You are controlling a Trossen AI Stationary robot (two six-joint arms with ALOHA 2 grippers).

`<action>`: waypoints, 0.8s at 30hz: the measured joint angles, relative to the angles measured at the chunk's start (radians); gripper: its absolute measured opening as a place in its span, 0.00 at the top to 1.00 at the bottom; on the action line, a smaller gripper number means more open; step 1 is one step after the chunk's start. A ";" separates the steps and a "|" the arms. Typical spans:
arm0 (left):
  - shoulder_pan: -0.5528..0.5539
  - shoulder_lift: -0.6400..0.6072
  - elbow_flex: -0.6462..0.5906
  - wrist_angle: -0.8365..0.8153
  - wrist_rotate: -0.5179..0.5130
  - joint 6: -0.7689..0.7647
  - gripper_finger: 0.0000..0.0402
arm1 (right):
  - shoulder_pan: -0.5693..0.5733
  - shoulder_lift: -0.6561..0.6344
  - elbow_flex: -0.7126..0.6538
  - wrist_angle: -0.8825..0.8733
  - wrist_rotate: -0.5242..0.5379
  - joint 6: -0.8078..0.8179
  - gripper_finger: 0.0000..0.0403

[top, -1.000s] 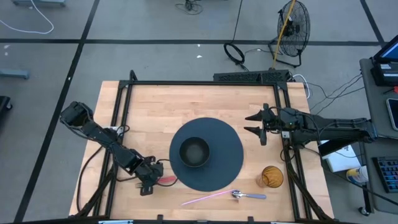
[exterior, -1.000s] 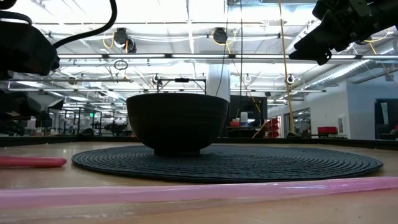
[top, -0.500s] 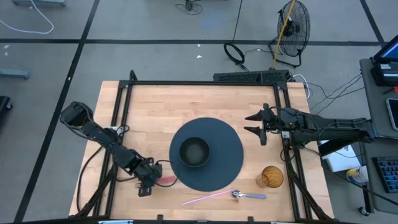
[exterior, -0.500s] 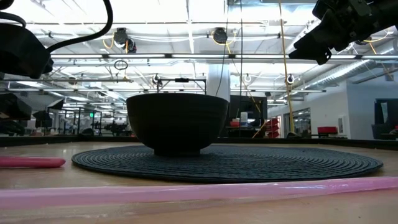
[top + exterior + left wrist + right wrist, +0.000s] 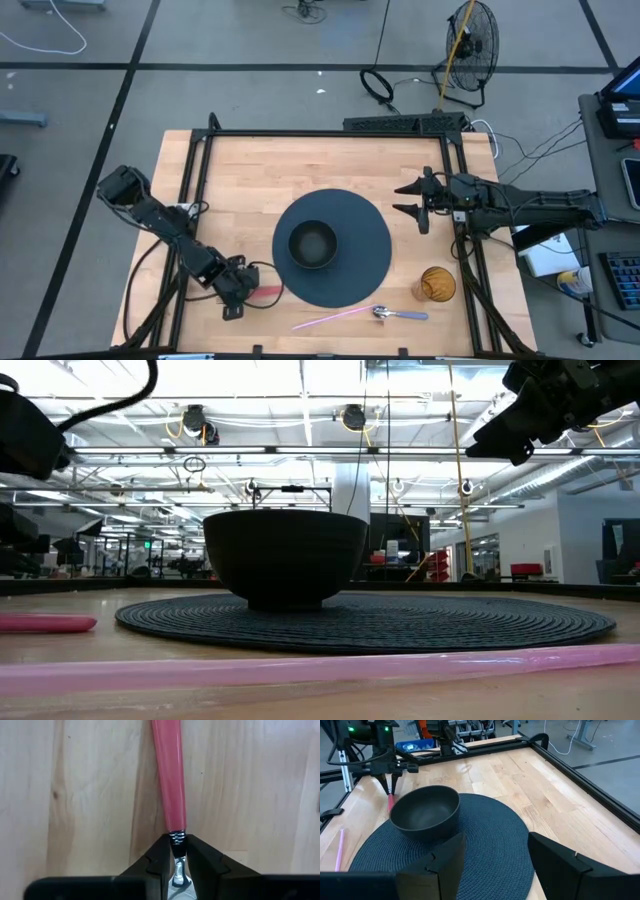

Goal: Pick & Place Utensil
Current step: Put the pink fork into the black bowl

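Utensil point(image 5: 169, 775), red handle, flat on table point(image 5: 250, 170) just left of mat point(image 5: 355, 275) | L gripper point(image 5: 176, 854) jaws pinching its metal neck | R gripper point(image 5: 412, 199) spread, waiting above table's right | we'd judge: firm up grip, lift straight before moving twd bowl point(image 5: 312, 244)

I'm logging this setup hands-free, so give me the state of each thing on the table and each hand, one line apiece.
Left hand: low at the table, fingers closing on the metal neck of the red-handled utensil.
Red-handled utensil: lying flat on the wood, not lifted.
Right hand: open, raised, holding nothing.
Black round bowl: upright on the mat, looks empty.
Dark woven round mat: flat.
Blue-purple-handled spoon: lying flat, untouched.
Amber glass cup: upright.
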 joint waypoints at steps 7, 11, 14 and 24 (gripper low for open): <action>-0.023 0.004 0.082 -0.185 0.010 -0.073 0.71 | 0.000 0.000 0.000 0.001 0.000 -0.002 0.48; -0.040 0.005 0.121 -0.268 0.018 -0.127 0.64 | 0.000 0.000 0.000 0.001 0.000 -0.002 0.48; -0.056 0.004 0.158 -0.303 0.014 -0.185 0.60 | 0.000 0.000 0.000 0.001 0.000 -0.004 0.48; -0.087 0.027 0.183 -0.255 -0.065 -0.320 0.56 | 0.000 0.000 0.000 -0.001 -0.002 -0.006 0.48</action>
